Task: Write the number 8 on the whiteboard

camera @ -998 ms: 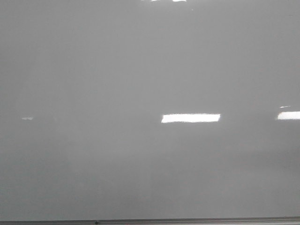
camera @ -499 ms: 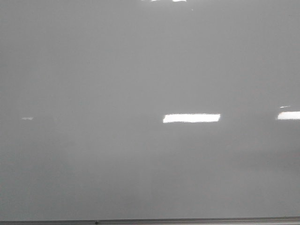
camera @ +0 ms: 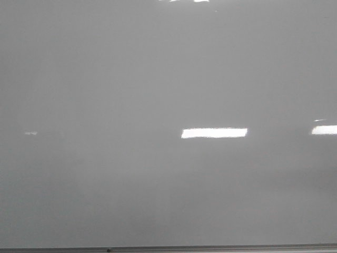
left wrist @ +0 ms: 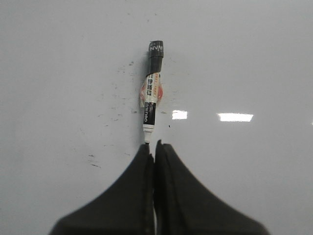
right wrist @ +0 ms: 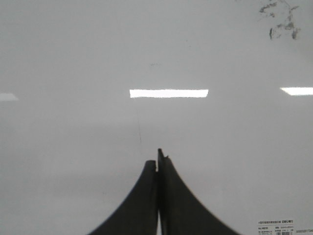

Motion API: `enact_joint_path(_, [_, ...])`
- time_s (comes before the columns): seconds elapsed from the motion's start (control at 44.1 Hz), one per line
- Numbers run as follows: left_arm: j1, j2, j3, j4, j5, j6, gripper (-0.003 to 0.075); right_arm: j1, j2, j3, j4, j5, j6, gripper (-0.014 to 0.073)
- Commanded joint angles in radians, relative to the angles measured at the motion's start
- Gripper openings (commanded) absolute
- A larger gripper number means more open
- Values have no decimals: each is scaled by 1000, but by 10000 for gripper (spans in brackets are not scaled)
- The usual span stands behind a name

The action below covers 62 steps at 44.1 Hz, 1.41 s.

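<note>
The whiteboard (camera: 158,79) fills the front view, glossy grey-white and bare, with its thin frame edge along the bottom. No number 8 shows in any view. A marker (left wrist: 151,88) with a black cap and a printed label lies on the whiteboard (left wrist: 244,58) in the left wrist view. Its white near end meets the tips of my left gripper (left wrist: 152,144), whose jaws are shut together; I cannot tell whether they touch it. My right gripper (right wrist: 157,156) is shut and empty over the bare whiteboard (right wrist: 73,58). Neither gripper shows in the front view.
Bright rectangular glare patches (camera: 214,133) lie on the board. Old black smudges (right wrist: 281,22) mark the board far from the right gripper, and faint specks (left wrist: 115,110) lie beside the marker. A small printed label (right wrist: 283,228) sits on the board.
</note>
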Motion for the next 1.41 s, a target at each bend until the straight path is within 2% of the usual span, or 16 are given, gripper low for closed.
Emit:
enact_joint_path(0.0, [-9, -12, 13, -6, -81, -10, -21, -1, -18, -2, -8, -78, 0, -71])
enact_joint_path(0.34, [-9, -12, 13, -6, -113, -10, -21, -1, -18, -3, -7, -102, 0, -71])
enact_joint_path(0.431, [-9, -12, 13, -6, -182, -10, -21, -1, -18, -7, -7, -175, 0, -71])
enact_joint_path(0.476, [-9, -12, 11, -9, -264, -10, -21, -1, -18, -22, -7, -205, 0, -71])
enact_joint_path(0.544, [-9, -12, -11, -21, -349, -10, -21, -1, -18, -68, -7, -198, 0, -70])
enact_joint_path(0.59, [-9, -12, -33, -21, -360, -10, -21, -1, -18, -111, -7, -163, 0, -69])
enact_joint_path(0.68, [-9, 10, -113, -16, -311, -10, -21, -1, 5, -215, 1, -57, 1, -69])
enact_joint_path(0.862, [-9, 176, -271, 37, -92, -10, -21, -1, 181, -387, 53, 115, 1, -69])
enact_joint_path(0.975, [-9, 313, -332, 75, -42, -10, -21, -1, 296, -436, 53, 120, 0, -69])
enact_joint_path(1.179, [-9, 429, -356, 84, -77, -10, -18, -1, 378, -441, 53, 94, -1, -69])
enact_joint_path(1.27, [-9, 432, -356, 84, -76, -10, 48, -1, 380, -441, 53, 96, -1, -41])
enact_joint_path(1.338, [-9, 432, -356, 84, -76, -10, 176, -1, 380, -441, 53, 96, -1, 40])
enact_joint_path(1.383, [-9, 432, -356, 84, -76, -10, 288, -1, 380, -441, 53, 94, -1, 139])
